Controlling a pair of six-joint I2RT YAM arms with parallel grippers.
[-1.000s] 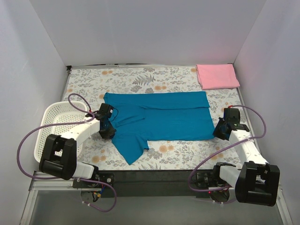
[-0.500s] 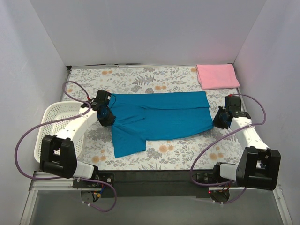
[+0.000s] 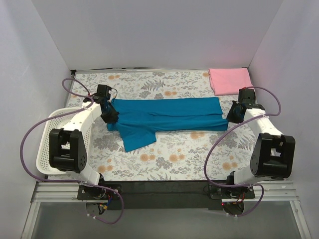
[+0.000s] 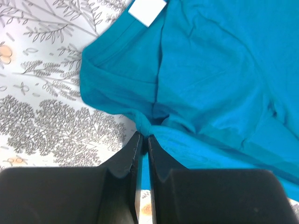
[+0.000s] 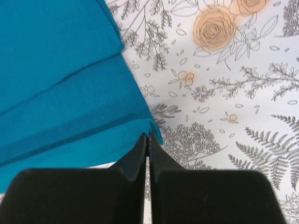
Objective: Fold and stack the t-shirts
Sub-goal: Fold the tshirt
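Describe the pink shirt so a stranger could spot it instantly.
Start at the floral-patterned table and look to its far right corner. The pink shirt lies there as a flat folded rectangle, apart from the teal shirt spread across the middle.

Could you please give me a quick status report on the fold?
Left gripper shut on teal t-shirt near the collar; right gripper shut on its hem corner. Shirt lies part-folded lengthwise, one sleeve out. Pink t-shirt and basket stand clear.
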